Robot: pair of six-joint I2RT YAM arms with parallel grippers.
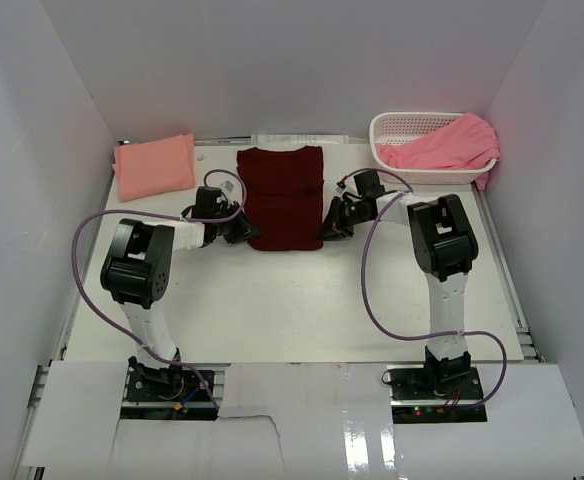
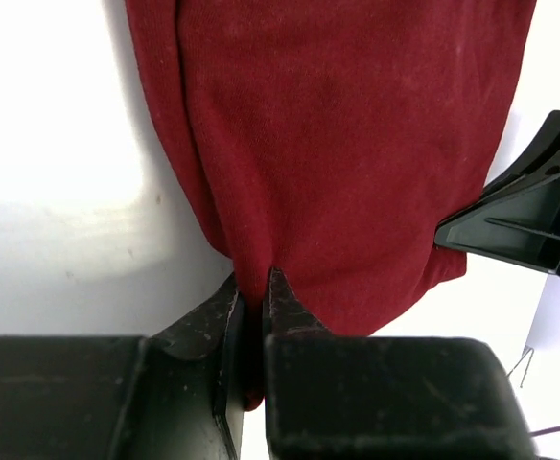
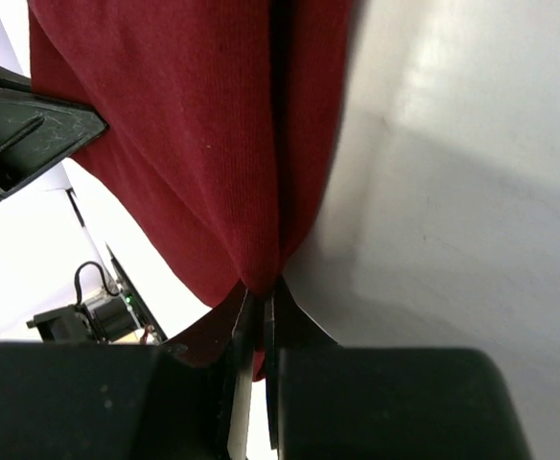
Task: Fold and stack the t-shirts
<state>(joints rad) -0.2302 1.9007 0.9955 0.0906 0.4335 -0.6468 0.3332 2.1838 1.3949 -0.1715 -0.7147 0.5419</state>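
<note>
A dark maroon t-shirt (image 1: 283, 195) lies flat at the middle back of the table, folded into a long strip. My left gripper (image 1: 244, 234) is shut on its near left corner, with maroon cloth (image 2: 338, 153) pinched between the jaws (image 2: 252, 299). My right gripper (image 1: 326, 232) is shut on the near right corner, the cloth (image 3: 203, 144) bunched into its jaws (image 3: 261, 292). A salmon-peach t-shirt (image 1: 154, 166) lies folded at the back left. A brighter pink t-shirt (image 1: 447, 148) is heaped in the basket.
A white lattice basket (image 1: 397, 128) stands at the back right against the wall. White walls close in the table on the left, back and right. Purple cables loop from both arms over the table.
</note>
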